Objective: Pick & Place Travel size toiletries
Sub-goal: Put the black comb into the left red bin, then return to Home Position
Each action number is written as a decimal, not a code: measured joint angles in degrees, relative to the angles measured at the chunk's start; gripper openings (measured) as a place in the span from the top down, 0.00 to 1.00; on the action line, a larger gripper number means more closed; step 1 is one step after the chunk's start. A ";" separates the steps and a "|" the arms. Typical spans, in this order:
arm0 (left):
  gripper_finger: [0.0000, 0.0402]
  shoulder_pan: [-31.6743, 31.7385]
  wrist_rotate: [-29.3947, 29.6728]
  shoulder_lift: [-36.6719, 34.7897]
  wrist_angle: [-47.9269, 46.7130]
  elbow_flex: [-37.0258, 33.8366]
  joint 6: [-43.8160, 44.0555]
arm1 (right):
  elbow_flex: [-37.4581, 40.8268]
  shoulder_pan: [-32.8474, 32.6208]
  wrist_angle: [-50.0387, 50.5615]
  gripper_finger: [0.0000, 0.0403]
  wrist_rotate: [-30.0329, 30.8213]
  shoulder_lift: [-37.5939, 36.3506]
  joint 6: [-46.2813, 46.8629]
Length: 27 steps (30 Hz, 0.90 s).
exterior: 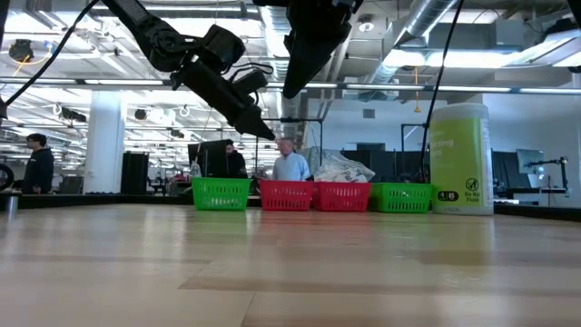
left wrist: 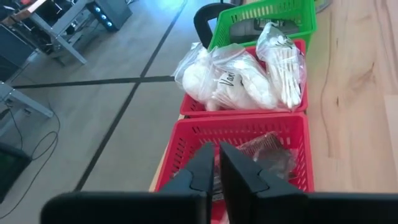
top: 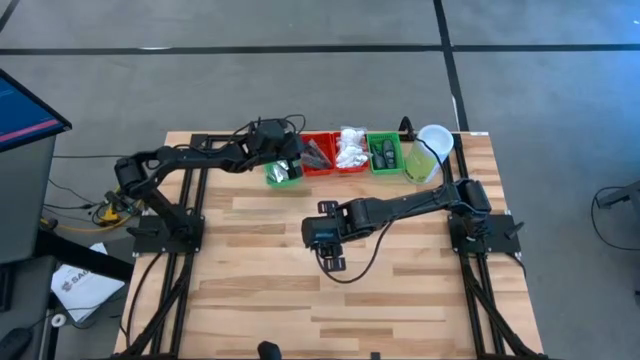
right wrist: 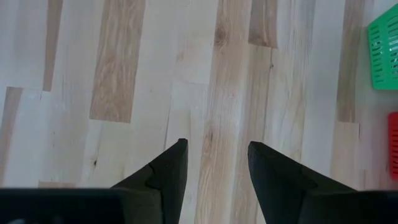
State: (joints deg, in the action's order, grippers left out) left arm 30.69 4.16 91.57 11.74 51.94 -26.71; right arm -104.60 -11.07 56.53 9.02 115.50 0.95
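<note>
- Four small plastic baskets sit in a row along the far edge of a wooden table (top: pixel 270 300): green, red, red, green.
- White soft packets (left wrist: pixel 239 78) in clear crinkled bags are heaped in one red basket (left wrist: pixel 249 107).
- Dark pieces (left wrist: pixel 267 152) lie in the neighbouring red basket (left wrist: pixel 292 134).
- The left gripper (left wrist: pixel 217 163) hangs over this basket, its fingers nearly touching, holding nothing.
- The right gripper (right wrist: pixel 214 155) hovers over bare wood mid-table, fingers spread apart, empty.
- A tall pale green cylinder (exterior: pixel 461 159) stands beside the end basket.

White soft packets (left wrist: pixel 239 78) fill one red tray (left wrist: pixel 249 107); dark pieces (top: pixel 385 154) lie in a green tray (top: pixel 385 167).
</note>
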 joint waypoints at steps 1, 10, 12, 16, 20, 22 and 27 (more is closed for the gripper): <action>0.94 -0.01 0.02 0.00 0.11 0.00 0.01 | 0.02 0.00 0.00 0.61 0.02 0.00 0.00; 0.80 0.10 0.61 0.00 2.43 -0.02 2.55 | 0.02 -0.04 -0.07 0.61 0.02 0.00 0.15; 0.78 0.10 0.76 0.00 2.41 -0.02 3.27 | 0.02 -0.04 -0.06 0.61 0.02 0.00 0.11; 0.78 -0.30 0.80 -0.43 2.16 -0.09 6.97 | 0.01 -0.04 -0.75 0.61 2.85 0.00 -0.53; 0.78 -0.45 0.21 -3.74 2.48 -1.53 11.83 | 0.15 -0.02 -1.74 0.66 5.03 0.00 -2.19; 0.78 -0.45 -2.03 -7.03 2.19 -4.52 13.75 | 1.32 0.00 -4.13 0.69 5.05 -0.02 -2.23; 0.78 -1.52 -6.07 -18.47 2.56 -14.08 18.44 | 4.90 0.49 -9.13 0.76 5.01 -0.02 -4.27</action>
State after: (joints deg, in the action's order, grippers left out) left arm 29.17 -1.90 73.10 14.31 37.86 -8.27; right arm -99.69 -10.58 47.40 14.02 115.48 -3.31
